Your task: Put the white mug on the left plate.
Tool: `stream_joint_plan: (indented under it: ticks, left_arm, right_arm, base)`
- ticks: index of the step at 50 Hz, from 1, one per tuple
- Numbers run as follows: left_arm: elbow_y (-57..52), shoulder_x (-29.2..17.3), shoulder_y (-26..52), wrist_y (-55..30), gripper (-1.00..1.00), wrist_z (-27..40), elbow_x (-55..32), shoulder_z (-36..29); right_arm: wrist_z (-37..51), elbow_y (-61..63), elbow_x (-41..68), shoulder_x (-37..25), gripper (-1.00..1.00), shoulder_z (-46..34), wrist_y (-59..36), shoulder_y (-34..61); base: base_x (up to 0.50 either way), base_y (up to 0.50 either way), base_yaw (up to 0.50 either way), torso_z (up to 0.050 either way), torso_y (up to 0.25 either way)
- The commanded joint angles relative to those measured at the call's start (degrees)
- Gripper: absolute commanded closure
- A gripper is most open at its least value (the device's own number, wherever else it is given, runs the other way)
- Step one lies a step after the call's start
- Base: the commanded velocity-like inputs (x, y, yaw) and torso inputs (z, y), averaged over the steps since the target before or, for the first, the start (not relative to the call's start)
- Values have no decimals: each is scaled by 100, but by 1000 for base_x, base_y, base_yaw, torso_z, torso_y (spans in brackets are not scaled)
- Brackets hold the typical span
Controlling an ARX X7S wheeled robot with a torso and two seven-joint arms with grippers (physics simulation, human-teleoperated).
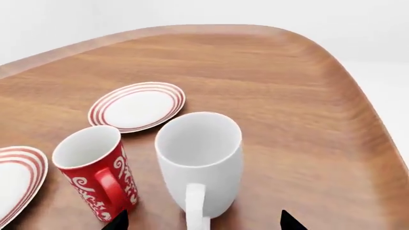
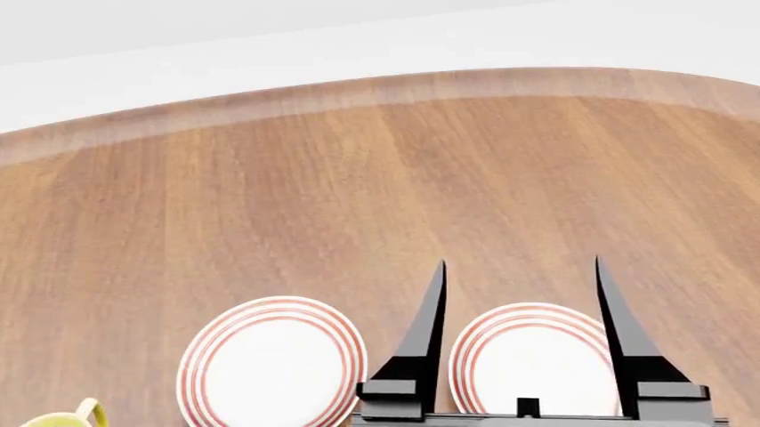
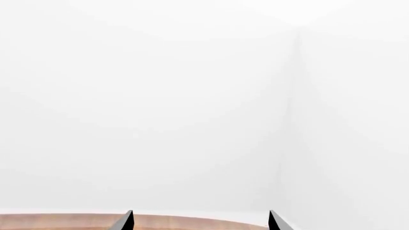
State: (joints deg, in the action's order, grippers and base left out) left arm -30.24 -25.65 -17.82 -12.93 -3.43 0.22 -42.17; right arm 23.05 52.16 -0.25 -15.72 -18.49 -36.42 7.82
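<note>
The white mug [image 1: 199,158] stands upright on the wooden table [image 1: 288,96], its loop handle turned towards my left gripper [image 1: 203,224]. The left gripper is open; its two black fingertips [image 1: 118,223] show on either side of the handle without touching it. The left plate [image 2: 270,365] and its twin [image 2: 535,360] lie side by side in the head view. Both plates show in the left wrist view, one beyond the mugs [image 1: 137,106] and one at the picture's edge [image 1: 13,182]. My right gripper [image 2: 521,261] is open and empty above the right plate.
A small red mug with white pattern [image 1: 96,170] stands close beside the white mug. A yellow handle and rim of another mug [image 2: 66,416] peek in at the head view's lower left corner. The right wrist view shows white wall and the table's edge [image 3: 191,221].
</note>
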Motion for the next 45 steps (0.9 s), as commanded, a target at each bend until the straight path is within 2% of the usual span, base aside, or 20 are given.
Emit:
stream_joint_plan:
  ticks: [1, 33, 45]
  left_arm:
    - [235, 197, 197, -517, -100, 96, 10, 54]
    - [1200, 811, 857, -765, -100, 65, 72, -206]
    - [1452, 911, 1048, -789, -100, 43, 35, -208]
  right_arm:
    - [19, 27, 32, -12, -100, -1, -42, 29]
    - [71, 126, 71, -57, -100, -69, -99, 108]
    - [94, 163, 81, -59, -100, -109, -167, 150]
  base:
    - [0, 0, 0, 0, 0]
    - [0, 0, 0, 0, 0]
    - [0, 0, 0, 0, 0]
